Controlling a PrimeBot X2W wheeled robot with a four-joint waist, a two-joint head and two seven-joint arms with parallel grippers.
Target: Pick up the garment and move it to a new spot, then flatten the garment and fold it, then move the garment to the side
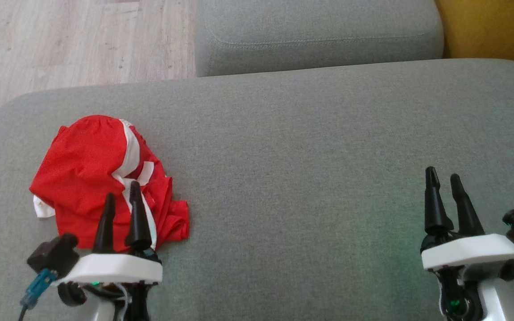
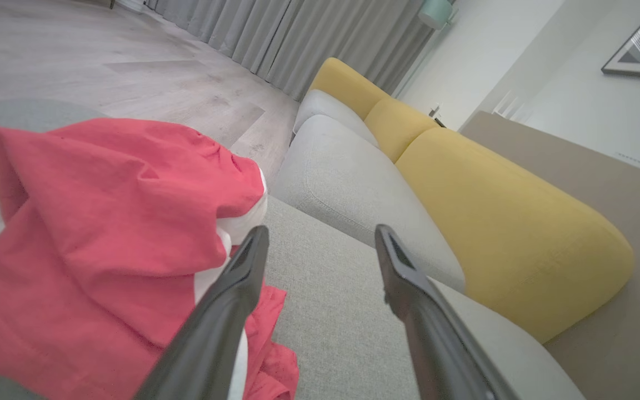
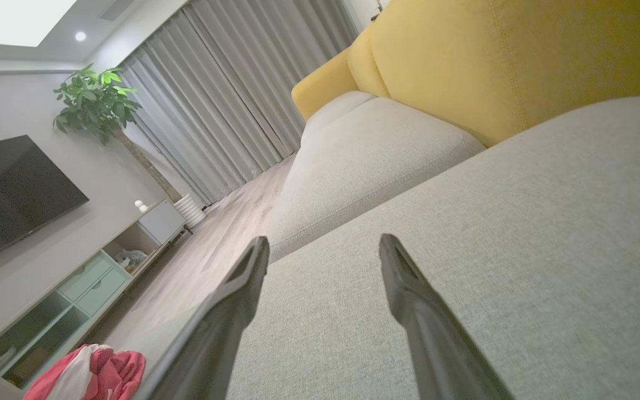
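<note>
Your left gripper [image 1: 122, 189], fingers spread, hides the near edge of the crumpled red garment [image 1: 87, 169] at the left end of the grey cushion [image 1: 292, 147]; your right gripper [image 1: 443, 173], also spread, sits well apart.

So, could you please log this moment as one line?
stage: pre-pickup | garment: crumpled, left end of sofa seat | left hand: open, by garment | right hand: open, empty

Red garment [image 1: 92, 174] with white stripes, crumpled in a heap, left end of grey cushion [image 1: 310, 147]
</note>
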